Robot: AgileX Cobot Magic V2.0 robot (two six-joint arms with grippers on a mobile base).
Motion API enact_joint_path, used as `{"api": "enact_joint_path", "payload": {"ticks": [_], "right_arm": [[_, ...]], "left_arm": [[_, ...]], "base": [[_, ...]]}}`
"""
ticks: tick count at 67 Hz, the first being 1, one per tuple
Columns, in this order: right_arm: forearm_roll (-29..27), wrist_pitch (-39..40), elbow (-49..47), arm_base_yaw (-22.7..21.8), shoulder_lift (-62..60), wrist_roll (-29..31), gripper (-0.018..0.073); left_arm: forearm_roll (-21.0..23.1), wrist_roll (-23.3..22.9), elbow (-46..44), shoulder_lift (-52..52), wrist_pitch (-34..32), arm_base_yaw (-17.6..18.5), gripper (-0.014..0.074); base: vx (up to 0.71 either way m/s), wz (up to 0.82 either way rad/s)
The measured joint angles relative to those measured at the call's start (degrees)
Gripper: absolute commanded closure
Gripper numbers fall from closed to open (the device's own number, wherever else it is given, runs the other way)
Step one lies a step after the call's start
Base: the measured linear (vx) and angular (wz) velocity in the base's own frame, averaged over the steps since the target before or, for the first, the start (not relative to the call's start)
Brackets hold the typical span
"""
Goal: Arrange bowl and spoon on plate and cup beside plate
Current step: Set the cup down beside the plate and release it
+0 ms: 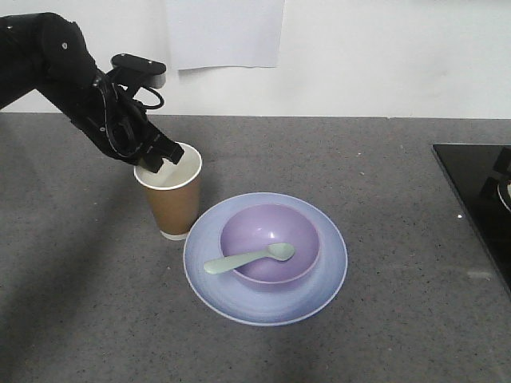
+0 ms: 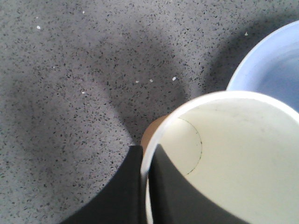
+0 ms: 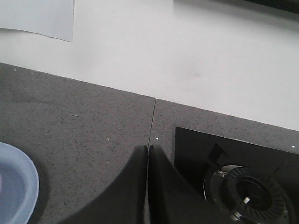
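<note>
Left gripper (image 1: 156, 162) is pinching the cup (image 1: 172, 199) rim, one finger inside, one outside. Cup stands upright on the grey counter (image 1: 383, 159), just left of the plate (image 1: 319, 283). One bowl (image 1: 267, 239) on it, one spoon (image 1: 247, 259) across the bowl. Right gripper (image 3: 147, 186) is clenched near a black cooktop (image 3: 233, 177).

surface: grey speckled countertop (image 1: 383, 159) | on it: cup (image 1: 172, 203), plate (image 1: 319, 279) | right: possibly inset hob (image 1: 479, 191)
</note>
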State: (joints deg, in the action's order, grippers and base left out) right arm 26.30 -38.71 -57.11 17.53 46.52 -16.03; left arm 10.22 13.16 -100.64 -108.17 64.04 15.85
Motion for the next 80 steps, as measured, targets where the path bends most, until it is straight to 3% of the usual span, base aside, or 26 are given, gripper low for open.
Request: {"api": "enact_joint_path", "payload": {"ticks": [18,30,42,59,80], "right_arm": [[0.0,0.0,0.0,0.0,0.0,0.0,0.0565],[0.0,0.0,0.0,0.0,0.0,0.1,0.0565],[0.0,0.0,0.0,0.0,0.0,0.1,0.0565],[0.0,-0.3,0.0,0.0,0.0,0.1,0.0565],[0.0,-0.4,0.0,0.0,0.0,0.1,0.0565]], "left_arm": [[0.0,0.0,0.0,-0.6,0.0,0.0,0.0442],[0.0,0.0,0.0,-0.8,0.2,0.0,0.0238],[-0.1,-0.1,0.0,-0.8,0.3,0.0,0.0125],[-0.2,-0.1,-0.7,-0.9,1.4,0.0,0.0114],[-0.4,-0.9,-8.8,0.7,2.9,0.0,0.0129]], "base": [[0.0,0.0],[0.0,0.0],[0.0,0.0],[0.0,0.0],[0.0,0.0]]}}
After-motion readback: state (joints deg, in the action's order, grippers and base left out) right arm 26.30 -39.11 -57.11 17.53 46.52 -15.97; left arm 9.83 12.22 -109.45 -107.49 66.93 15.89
